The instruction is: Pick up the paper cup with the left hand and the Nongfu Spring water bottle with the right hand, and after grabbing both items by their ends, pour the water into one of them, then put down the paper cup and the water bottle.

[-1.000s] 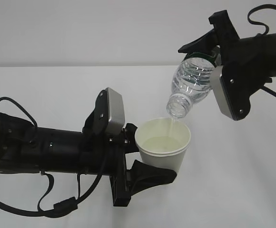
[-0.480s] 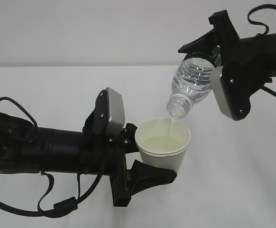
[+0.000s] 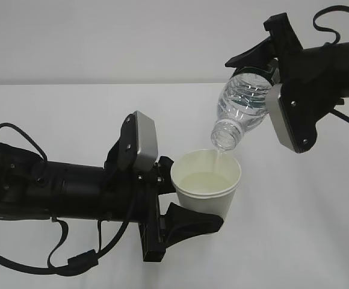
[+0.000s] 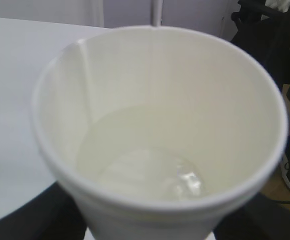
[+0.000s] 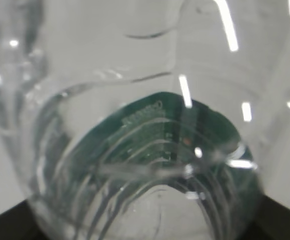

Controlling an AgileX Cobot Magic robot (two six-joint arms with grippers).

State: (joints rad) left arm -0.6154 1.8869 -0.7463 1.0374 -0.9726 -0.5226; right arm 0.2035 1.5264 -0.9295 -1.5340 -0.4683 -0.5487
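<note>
My left gripper (image 3: 197, 203) is shut on the lower part of the white paper cup (image 3: 206, 180), which it holds upright above the table. The cup fills the left wrist view, its rim (image 4: 160, 35) round and water (image 4: 140, 170) pooled in its bottom. My right gripper (image 3: 262, 81) is shut on the base end of the clear Nongfu Spring water bottle (image 3: 240, 105). The bottle tilts with its open mouth (image 3: 225, 137) down over the cup. A thin stream of water (image 3: 218, 158) runs into it. In the right wrist view the bottle (image 5: 135, 90) shows with its green label (image 5: 160, 135).
The white table (image 3: 72, 114) runs back to a pale grey wall (image 3: 102, 36). Black cables (image 3: 72, 262) hang under the left arm, and another loops above the right arm (image 3: 328, 18). Dark equipment (image 4: 270, 35) stands beyond the table in the left wrist view.
</note>
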